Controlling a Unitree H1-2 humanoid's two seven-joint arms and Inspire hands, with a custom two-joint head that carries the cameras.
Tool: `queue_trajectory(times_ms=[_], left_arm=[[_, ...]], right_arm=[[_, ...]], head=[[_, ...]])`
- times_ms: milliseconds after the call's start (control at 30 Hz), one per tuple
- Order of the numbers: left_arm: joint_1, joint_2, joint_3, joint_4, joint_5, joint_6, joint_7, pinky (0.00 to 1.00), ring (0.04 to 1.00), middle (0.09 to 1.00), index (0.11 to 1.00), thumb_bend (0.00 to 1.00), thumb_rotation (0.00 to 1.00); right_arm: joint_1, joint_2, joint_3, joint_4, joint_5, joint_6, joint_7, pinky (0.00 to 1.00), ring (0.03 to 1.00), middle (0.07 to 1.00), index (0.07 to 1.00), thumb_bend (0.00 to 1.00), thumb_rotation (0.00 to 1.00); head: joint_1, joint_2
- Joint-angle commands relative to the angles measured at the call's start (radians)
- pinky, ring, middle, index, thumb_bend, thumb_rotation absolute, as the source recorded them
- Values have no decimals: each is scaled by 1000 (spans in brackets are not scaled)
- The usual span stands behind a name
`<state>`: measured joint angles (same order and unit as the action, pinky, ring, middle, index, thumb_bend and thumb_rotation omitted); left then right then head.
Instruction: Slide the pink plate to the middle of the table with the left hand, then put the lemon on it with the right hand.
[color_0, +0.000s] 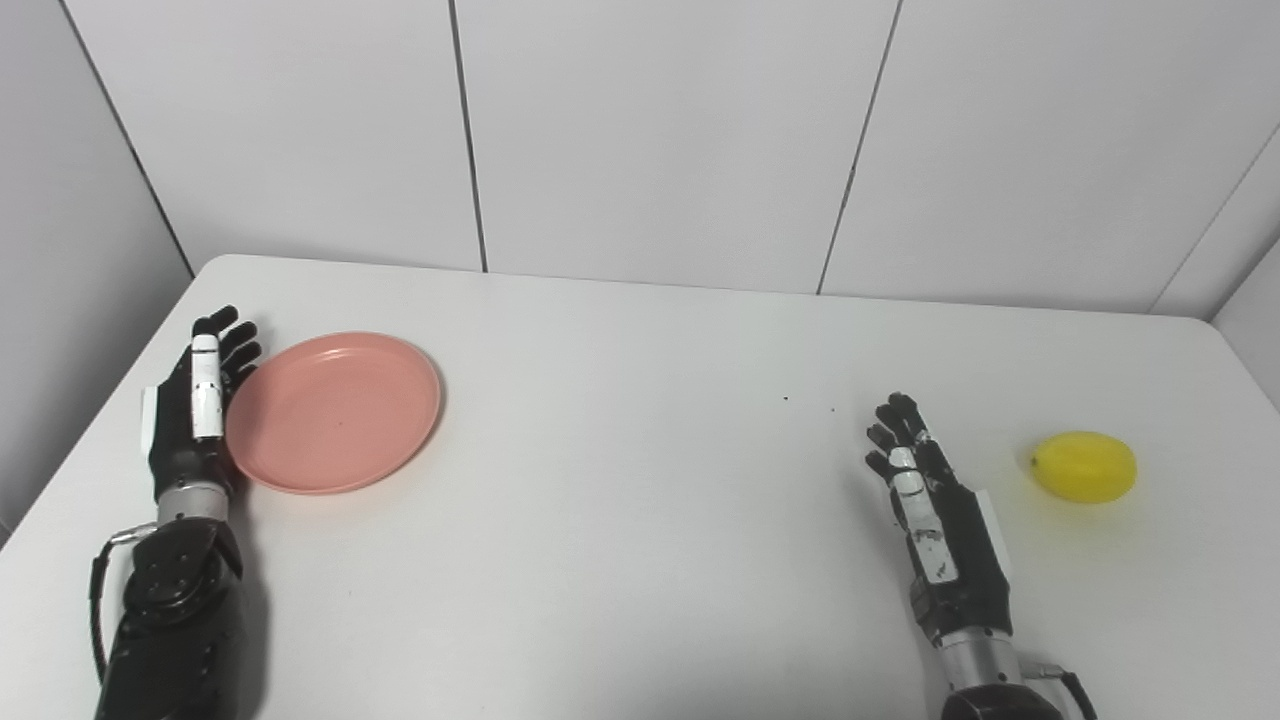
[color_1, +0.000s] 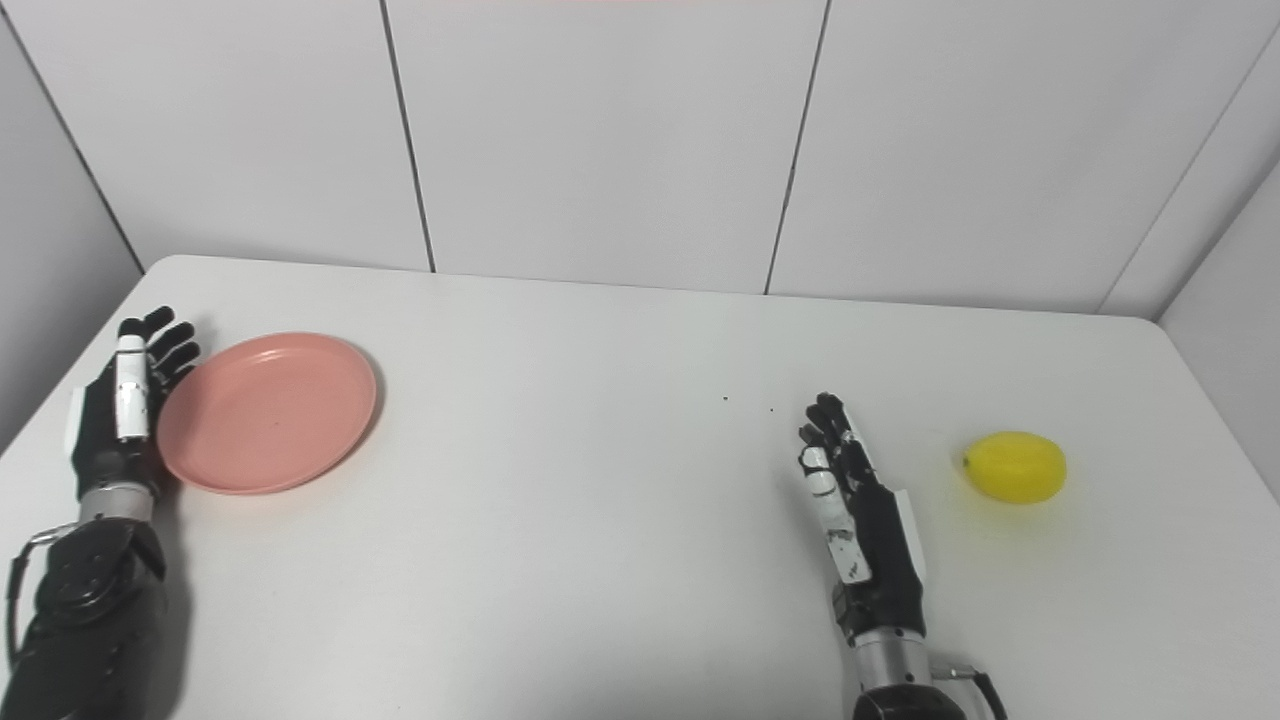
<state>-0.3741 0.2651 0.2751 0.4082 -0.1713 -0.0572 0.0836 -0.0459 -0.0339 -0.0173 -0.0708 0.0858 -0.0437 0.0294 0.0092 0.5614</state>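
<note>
While left hand (color_0: 195, 405) rests flat-fingered against pink plate (color_0: 335, 412) edge, right hand (color_0: 935, 510) empty, fingers extended, near lemon (color_0: 1085, 467).

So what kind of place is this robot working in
Probably a lab test cell rather than a home: a plain white table boxed in by bare white wall panels, with only a pink plate and a lemon set out as props.

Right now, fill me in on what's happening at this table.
The left hand stands open against the outer edge of the pink plate, which sits far left on the white table, not yet in the middle. The right hand is open and empty, apart from the lemon lying to its right.
</note>
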Motion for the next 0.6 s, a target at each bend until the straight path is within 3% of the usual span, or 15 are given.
queue_trajectory(times_ms=[0,333,467,567], left_arm=[[-16,-11,-16,-34,-20,9,-35,818,819,809,799,487,1000],[-3,-49,-47,-92,-29,48,-53,894,837,810,791,514,1000],[0,-69,-58,-104,-28,32,-60,839,821,808,794,522,1000],[1,-76,-69,-119,-23,38,-68,865,838,823,809,528,1000]], right_arm=[[-24,2,-4,-17,4,-52,6,923,923,928,919,500,802],[-23,4,-4,-27,14,-42,7,920,919,923,910,499,789],[-23,3,-2,-31,1,-40,2,916,920,925,914,494,806],[-23,6,-4,-31,7,-39,3,914,917,922,907,505,783]], head=[[-2,1],[-4,4],[-2,5],[-2,5]])
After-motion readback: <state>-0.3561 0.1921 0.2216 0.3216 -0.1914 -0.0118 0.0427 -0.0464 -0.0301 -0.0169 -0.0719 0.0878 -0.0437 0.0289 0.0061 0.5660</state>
